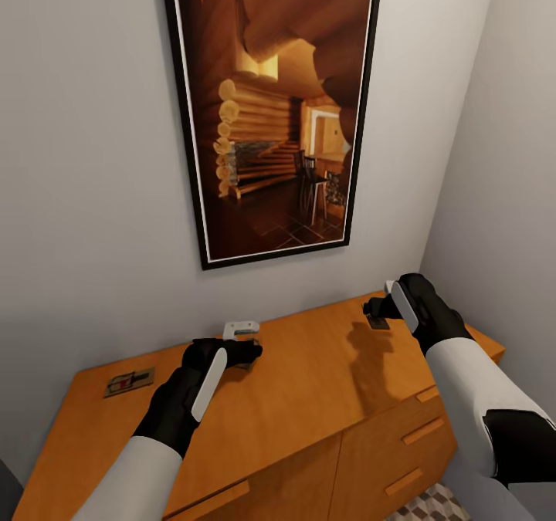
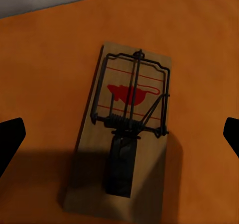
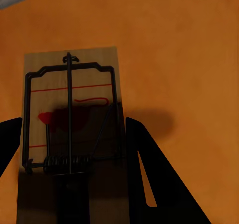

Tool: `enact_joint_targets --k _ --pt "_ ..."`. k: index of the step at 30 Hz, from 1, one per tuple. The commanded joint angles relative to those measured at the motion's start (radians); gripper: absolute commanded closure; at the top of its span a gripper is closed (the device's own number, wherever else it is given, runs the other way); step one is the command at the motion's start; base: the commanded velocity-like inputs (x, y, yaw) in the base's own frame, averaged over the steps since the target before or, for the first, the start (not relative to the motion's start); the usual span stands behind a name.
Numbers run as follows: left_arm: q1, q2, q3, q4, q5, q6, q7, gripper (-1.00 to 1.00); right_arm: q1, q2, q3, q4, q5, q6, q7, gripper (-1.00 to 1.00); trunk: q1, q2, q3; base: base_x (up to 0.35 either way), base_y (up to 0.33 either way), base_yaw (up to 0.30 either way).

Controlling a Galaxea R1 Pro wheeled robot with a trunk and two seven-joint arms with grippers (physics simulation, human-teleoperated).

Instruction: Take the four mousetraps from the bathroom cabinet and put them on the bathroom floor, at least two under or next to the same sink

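Between right hand [image 3: 74, 184] fingers lies a mousetrap [image 3: 69, 129] on cabinet [image 1: 309, 397].

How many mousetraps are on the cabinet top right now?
3: one mousetrap near the cabinet's left end, one under the left gripper, one at the right gripper. A fourth may be hidden.

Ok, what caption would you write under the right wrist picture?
Right gripper closed on a mousetrap lying flat on the orange wooden cabinet.
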Motion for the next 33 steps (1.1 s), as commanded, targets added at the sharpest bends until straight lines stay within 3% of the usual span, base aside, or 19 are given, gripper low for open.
enact_joint_targets --k 1,4,12,16,30,33 --pt "-0.001 0.000 -0.001 -0.001 0.010 0.003 0.010 -1.00 -0.001 0.000 0.001 -0.001 -0.014 0.003 -0.010 1.00 0.004 -0.008 -0.004 0.000 0.000 0.000" --pt "-0.001 0.000 -0.002 -0.001 0.010 0.003 0.010 -1.00 -0.001 0.000 0.001 -0.001 -0.014 0.003 -0.010 1.00 0.015 -0.029 -0.014 0.000 0.000 0.000" --pt "-0.001 0.000 -0.002 0.000 0.010 0.005 0.007 -1.00 -0.001 0.000 0.001 0.000 -0.014 0.003 -0.010 1.00 0.015 -0.029 -0.014 0.000 0.000 0.000" --pt "-0.001 0.000 -0.002 0.025 0.011 0.002 0.011 -1.00 -0.001 0.000 0.001 0.001 -0.014 0.003 -0.010 1.00 0.031 -0.057 -0.026 0.000 0.000 0.000" --pt "-0.001 0.000 -0.003 0.056 0.014 -0.003 0.012 -1.00 -0.001 0.000 0.001 0.001 -0.014 0.003 -0.010 1.00 0.031 -0.057 -0.026 0.000 0.000 0.000" --pt "-0.001 0.000 -0.003 0.056 0.014 -0.003 0.012 -1.00 -0.001 0.000 0.001 0.002 -0.014 0.003 -0.010 1.00 0.042 -0.078 -0.036 0.000 0.000 0.000"
